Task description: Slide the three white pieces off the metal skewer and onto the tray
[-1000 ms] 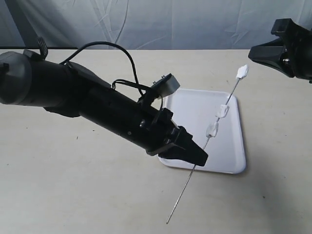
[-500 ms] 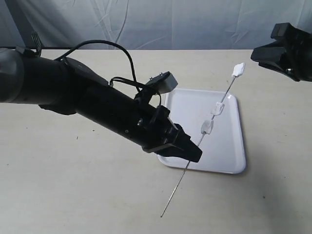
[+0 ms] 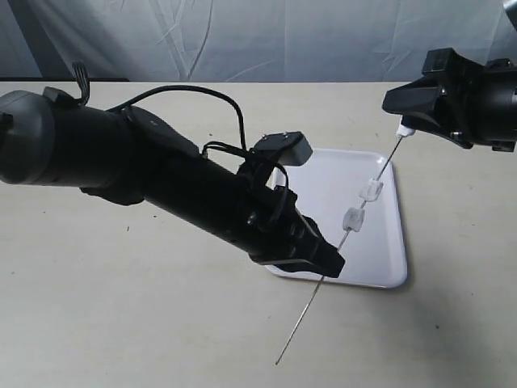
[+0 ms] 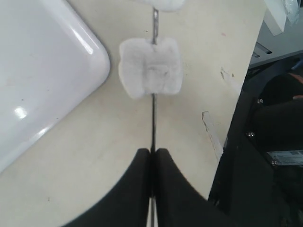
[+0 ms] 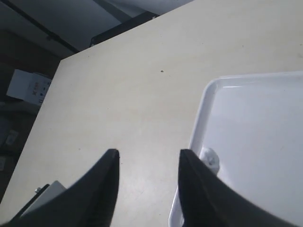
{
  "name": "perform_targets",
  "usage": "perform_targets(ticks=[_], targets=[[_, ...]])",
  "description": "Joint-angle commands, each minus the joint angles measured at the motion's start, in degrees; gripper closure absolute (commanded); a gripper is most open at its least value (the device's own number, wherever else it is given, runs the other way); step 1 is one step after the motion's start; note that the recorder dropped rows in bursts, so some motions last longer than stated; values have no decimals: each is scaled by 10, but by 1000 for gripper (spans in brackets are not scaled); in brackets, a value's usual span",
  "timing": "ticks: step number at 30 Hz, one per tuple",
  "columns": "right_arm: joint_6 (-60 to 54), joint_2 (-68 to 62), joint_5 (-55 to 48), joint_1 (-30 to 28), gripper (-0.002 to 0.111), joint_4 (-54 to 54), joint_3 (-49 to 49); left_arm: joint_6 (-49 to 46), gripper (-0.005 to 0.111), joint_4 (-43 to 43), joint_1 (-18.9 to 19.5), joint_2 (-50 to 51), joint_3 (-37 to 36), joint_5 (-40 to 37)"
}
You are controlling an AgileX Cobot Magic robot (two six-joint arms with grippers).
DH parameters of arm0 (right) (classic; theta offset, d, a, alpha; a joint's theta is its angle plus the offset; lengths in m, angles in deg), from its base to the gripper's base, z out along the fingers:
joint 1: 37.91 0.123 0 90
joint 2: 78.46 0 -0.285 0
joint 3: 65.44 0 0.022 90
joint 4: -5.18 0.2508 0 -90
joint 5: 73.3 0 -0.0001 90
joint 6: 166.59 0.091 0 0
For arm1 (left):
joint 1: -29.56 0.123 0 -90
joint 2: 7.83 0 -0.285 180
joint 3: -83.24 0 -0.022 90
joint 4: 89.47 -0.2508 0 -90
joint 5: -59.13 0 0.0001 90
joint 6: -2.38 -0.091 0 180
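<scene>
My left gripper (image 3: 327,260) is shut on the metal skewer (image 3: 335,246), which slants up over the tray (image 3: 323,178) with its lower tip off the tray's near edge. Two white pieces (image 3: 353,217) (image 3: 371,189) sit mid-rod; a third (image 3: 404,128) at the top end is partly covered by my open right gripper (image 3: 396,109). The left wrist view shows the left gripper (image 4: 152,151) pinching the skewer (image 4: 153,118), one white piece (image 4: 150,67) just beyond and the tray (image 4: 42,71) beside it. In the right wrist view the right gripper (image 5: 149,153) stands open over the table; a white piece (image 5: 209,160) peeks past one finger, outside the gap, near the tray (image 5: 255,127).
The beige tabletop (image 3: 121,307) spreads round the tray. The thick black left arm (image 3: 161,178) with its cables crosses the left half. A wrinkled grey cloth (image 3: 242,36) hangs behind the table's far edge.
The right gripper has come left and down to the skewer's top end. The left gripper has stayed roughly in place, still holding the skewer, whose top end has swung right.
</scene>
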Motion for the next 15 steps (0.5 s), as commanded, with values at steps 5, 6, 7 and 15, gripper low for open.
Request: perform_targets(ticks=[5, 6, 7, 15], targets=[[9, 2, 14, 4, 66, -12, 2, 0, 107, -11, -3, -6, 1, 18], [9, 2, 14, 4, 66, -9, 2, 1, 107, -14, -3, -6, 1, 22], [9, 2, 14, 4, 66, -9, 3, 1, 107, -20, -3, -6, 1, 24], [9, 2, 14, 3, 66, -12, 4, 4, 107, -31, 12, -6, 1, 33]])
